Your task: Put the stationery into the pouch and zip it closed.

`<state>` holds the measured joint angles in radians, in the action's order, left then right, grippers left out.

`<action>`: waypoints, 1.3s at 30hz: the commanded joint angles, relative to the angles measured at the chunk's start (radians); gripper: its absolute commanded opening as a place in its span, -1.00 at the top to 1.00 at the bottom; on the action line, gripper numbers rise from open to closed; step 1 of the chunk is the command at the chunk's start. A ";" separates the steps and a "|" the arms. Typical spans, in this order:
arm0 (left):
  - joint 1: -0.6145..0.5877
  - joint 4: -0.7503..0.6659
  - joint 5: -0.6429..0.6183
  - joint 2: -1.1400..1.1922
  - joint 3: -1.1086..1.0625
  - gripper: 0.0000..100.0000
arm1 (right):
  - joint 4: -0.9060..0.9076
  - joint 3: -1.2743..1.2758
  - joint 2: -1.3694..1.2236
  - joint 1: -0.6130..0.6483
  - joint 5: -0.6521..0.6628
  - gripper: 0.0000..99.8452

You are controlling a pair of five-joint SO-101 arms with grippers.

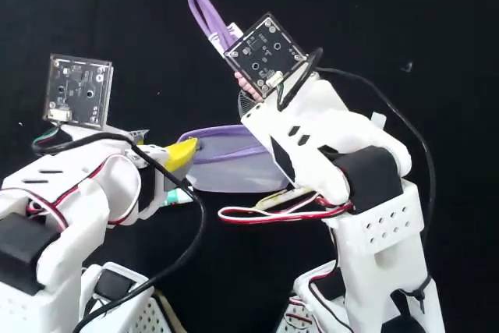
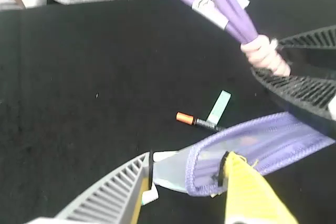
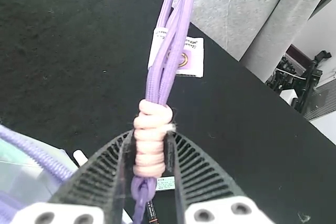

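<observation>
Black cloth covers the table (image 1: 437, 52), with grey fabric along its far edge.

**Step in hand.** The purple pouch (image 1: 226, 169) is held up above the table, near its centre, between the two arms. The right hand (image 3: 150, 139) is clamped on the pink knot (image 2: 265, 56) of the purple pull cord (image 3: 169, 45), which is raised above the pouch. The left hand (image 2: 187, 157) has its jaws apart, straddling one end of the pouch with the yellow finger (image 2: 247, 192) at the zipper rim. An orange-capped marker (image 2: 195, 121) and a mint-green piece (image 2: 219, 106) lie on the table below the pouch, outside it. Loading therefore appears unfinished, and the zipper step appears premature.

**Next move.** Steady the pouch mouth, free one hand and pick up the marker. The cord must be released or the mouth held open first.

**Limits of view.**
- The right arm covers part of the pouch from above.
- Pouch contents and zipper position cannot be made out.
- A small white object under the left hand is cut off.
</observation>
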<state>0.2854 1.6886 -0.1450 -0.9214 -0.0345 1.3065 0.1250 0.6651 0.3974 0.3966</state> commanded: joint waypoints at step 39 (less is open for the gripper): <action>-0.053 -0.095 -0.009 -0.002 -0.136 0.94 | 0.222 -0.180 0.033 -0.017 0.005 0.45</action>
<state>0.2486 1.5888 -0.1481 -0.9168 -0.2171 1.4661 0.0345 0.6651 0.3974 0.3951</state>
